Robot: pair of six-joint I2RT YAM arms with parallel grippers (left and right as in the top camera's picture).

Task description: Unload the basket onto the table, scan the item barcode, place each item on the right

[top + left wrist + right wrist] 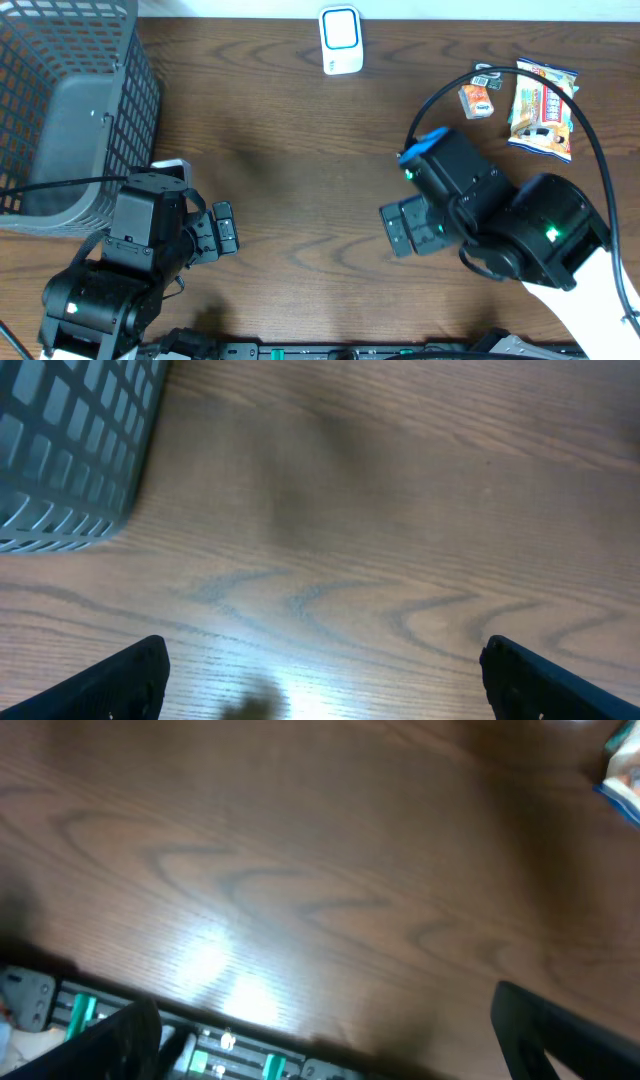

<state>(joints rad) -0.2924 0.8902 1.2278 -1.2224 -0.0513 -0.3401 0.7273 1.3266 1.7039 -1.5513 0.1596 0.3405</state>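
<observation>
Three items lie at the table's back right: a colourful snack bag (543, 108) and, just left of it, a small orange packet (478, 98) with a small dark green one behind it. No barcode can be made out on the bag or the orange packet. A white scanner (340, 40) stands at the back centre. My left gripper (224, 229) hovers over the front left of the table, open and empty; in its wrist view the gripper (325, 690) has only bare wood between the fingers (120, 682). My right gripper (399, 228) is open and empty too, front right of centre, well short of the items. A corner of the snack bag (626, 772) shows in the right wrist view.
A grey mesh basket (70, 100) fills the back left corner, its rounded corner (70, 450) close ahead of the left gripper. A black cable (590, 140) arcs over the right arm. A rail with green parts (200, 1050) runs along the table's front edge.
</observation>
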